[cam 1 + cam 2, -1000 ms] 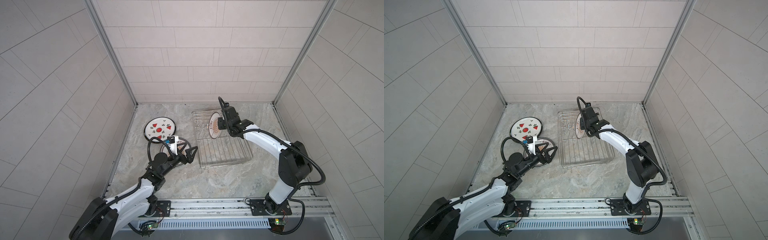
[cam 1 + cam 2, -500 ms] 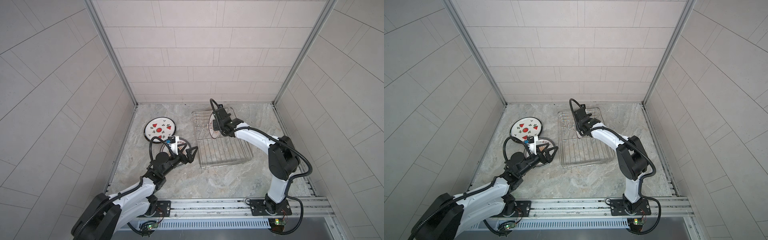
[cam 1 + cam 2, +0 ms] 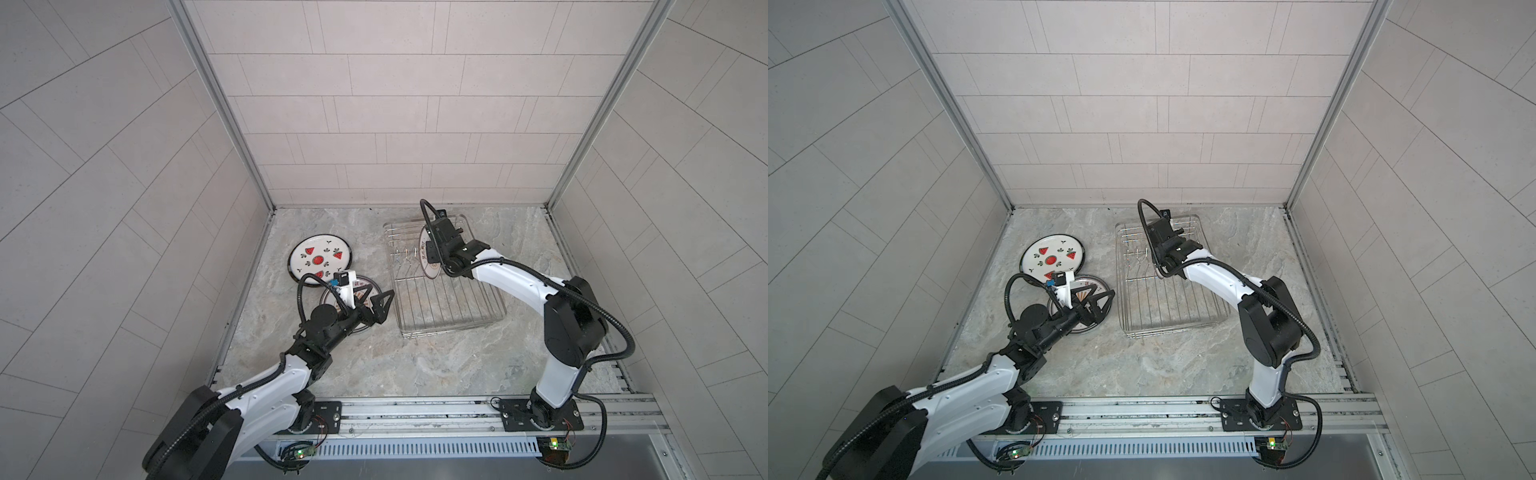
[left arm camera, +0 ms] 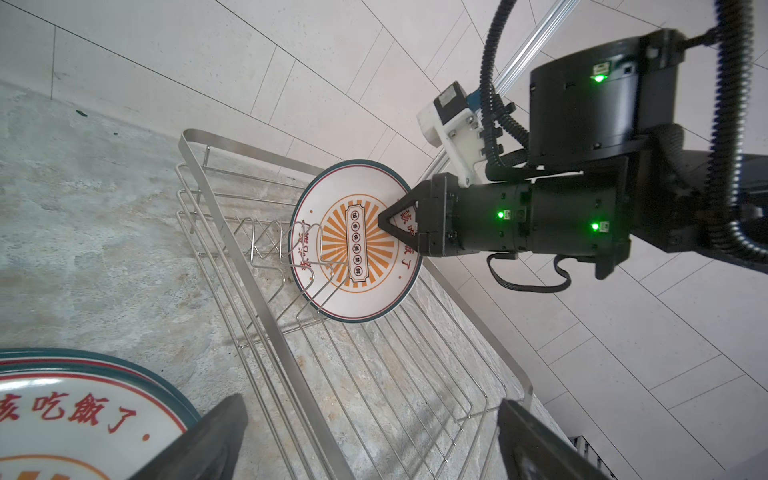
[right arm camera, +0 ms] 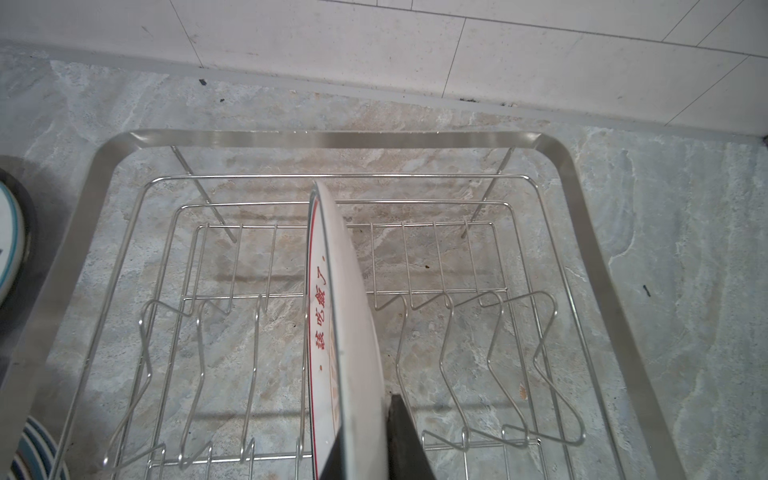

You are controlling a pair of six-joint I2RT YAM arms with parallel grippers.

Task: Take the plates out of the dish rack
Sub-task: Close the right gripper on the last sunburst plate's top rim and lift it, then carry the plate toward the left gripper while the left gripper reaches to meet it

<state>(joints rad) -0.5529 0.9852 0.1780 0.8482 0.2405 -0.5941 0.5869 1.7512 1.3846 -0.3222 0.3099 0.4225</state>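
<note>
At the near edge a metal rail (image 3: 415, 409) is carrying both arm bases. Beyond it a grey stone-patterned surface (image 3: 415, 361) is stretching back to pale tiled walls (image 3: 395, 124) that are closing in on three sides.

Nearest, on the left, the left gripper (image 3: 379, 296) is hovering with its jaws spread wide and nothing between them. It is hanging above a lettered plate (image 4: 62, 415) that is lying flat on the surface. A watermelon plate (image 3: 320, 259) is lying flat just beyond.

To the right the dish rack (image 3: 453, 309) is sitting with its long axis running near to far. In its far half a sunburst plate (image 4: 357, 245) is standing on edge among the prongs (image 3: 406, 252). The right gripper (image 4: 386, 222) is pinching its rim, one finger on each face. The plate's edge is running near to far, and its printed face is pointing left, toward the left arm.
</note>
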